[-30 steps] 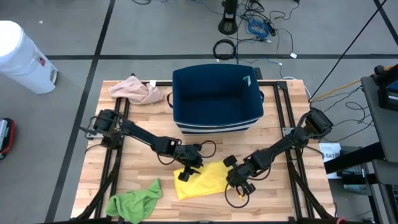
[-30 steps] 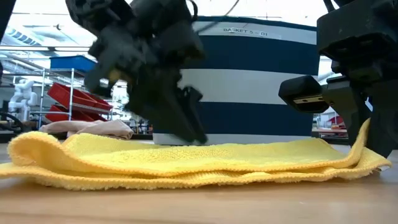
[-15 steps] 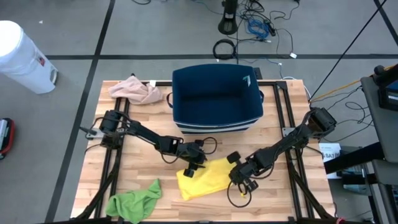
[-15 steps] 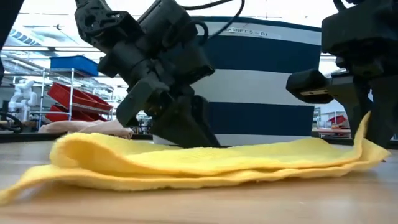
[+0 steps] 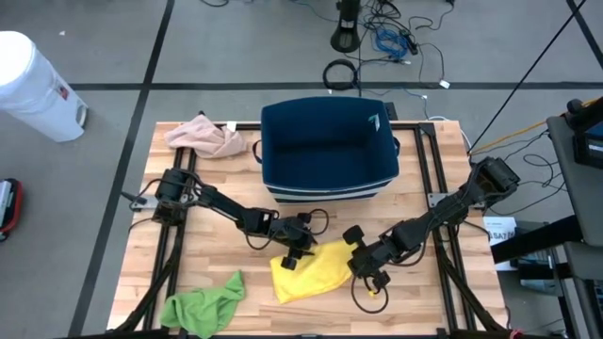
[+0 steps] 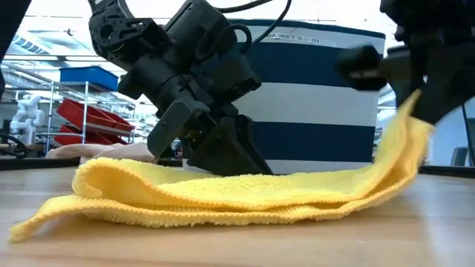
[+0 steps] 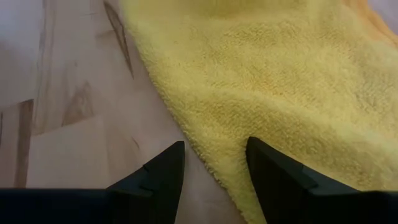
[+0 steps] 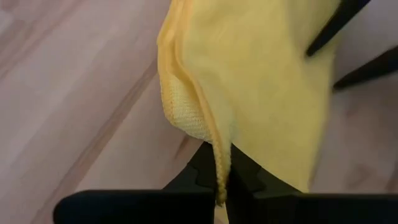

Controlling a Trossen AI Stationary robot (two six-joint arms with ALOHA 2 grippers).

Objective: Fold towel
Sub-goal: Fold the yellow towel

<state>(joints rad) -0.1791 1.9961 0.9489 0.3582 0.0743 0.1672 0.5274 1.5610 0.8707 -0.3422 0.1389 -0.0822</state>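
Right gripper (image 5: 363, 264) was clamped on the raised right edge of the towel (image 5: 306, 271) — which was spread on the table (image 5: 433, 311) before the basket (image 5: 325, 151). Left gripper (image 5: 294, 256), fingers apart, was set low over its back edge. If lifted further unpinned, the fold would likely be dragged askew.

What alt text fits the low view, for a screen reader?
A yellow terry towel lies folded on the wooden table; the right gripper, shut, lifts the towel's right end. The left gripper, open, is down on the towel's left-centre. Behind stands a navy-and-white striped fabric basket.
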